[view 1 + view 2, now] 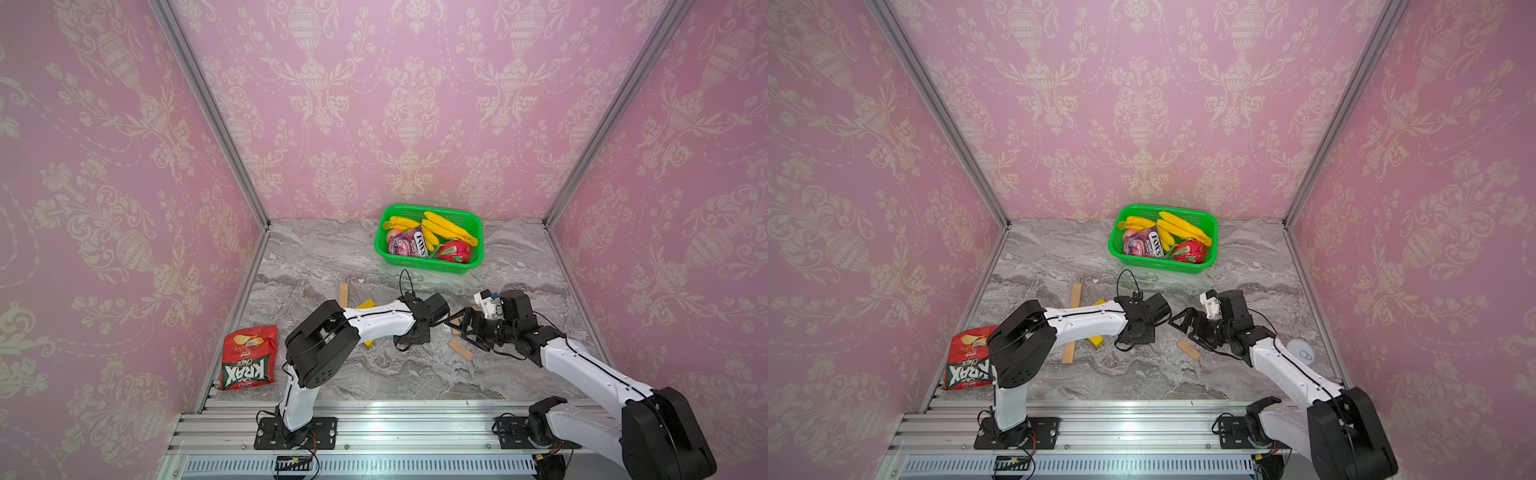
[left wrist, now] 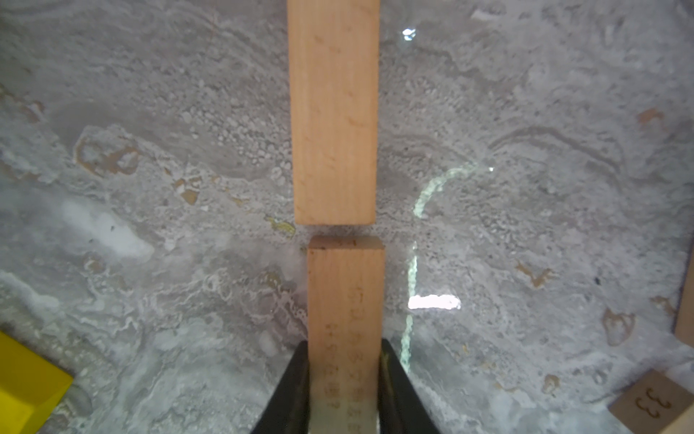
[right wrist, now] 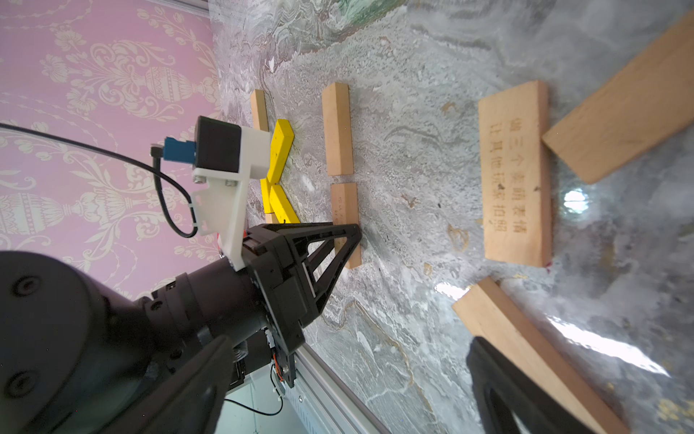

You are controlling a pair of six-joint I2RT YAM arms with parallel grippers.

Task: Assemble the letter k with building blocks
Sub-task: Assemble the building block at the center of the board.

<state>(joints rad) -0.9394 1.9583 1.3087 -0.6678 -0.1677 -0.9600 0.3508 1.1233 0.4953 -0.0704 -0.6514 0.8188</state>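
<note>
My left gripper (image 2: 343, 379) is shut on a tan wood building block (image 2: 345, 297) lying on the marble table. This block lines up end to end with another tan block (image 2: 334, 112), a thin gap between them. The right wrist view shows the left gripper (image 3: 353, 235) low on that block (image 3: 345, 204), and beyond it the letter k in yellow (image 3: 279, 150) and wood (image 3: 259, 109). In both top views the left arm covers its middle; a wood bar (image 1: 1076, 296) and a yellow bar (image 1: 1096, 340) stick out. My right gripper (image 3: 338, 390) is open and empty beside a loose tan block (image 3: 525, 349).
Loose tan blocks lie near the right gripper, one engraved (image 3: 516, 176) and one slanted (image 3: 619, 109). A green basket (image 1: 428, 266) with bananas and snacks stands at the back. A red chip bag (image 1: 248, 357) lies front left. A white round object (image 1: 1302, 351) sits by the right arm.
</note>
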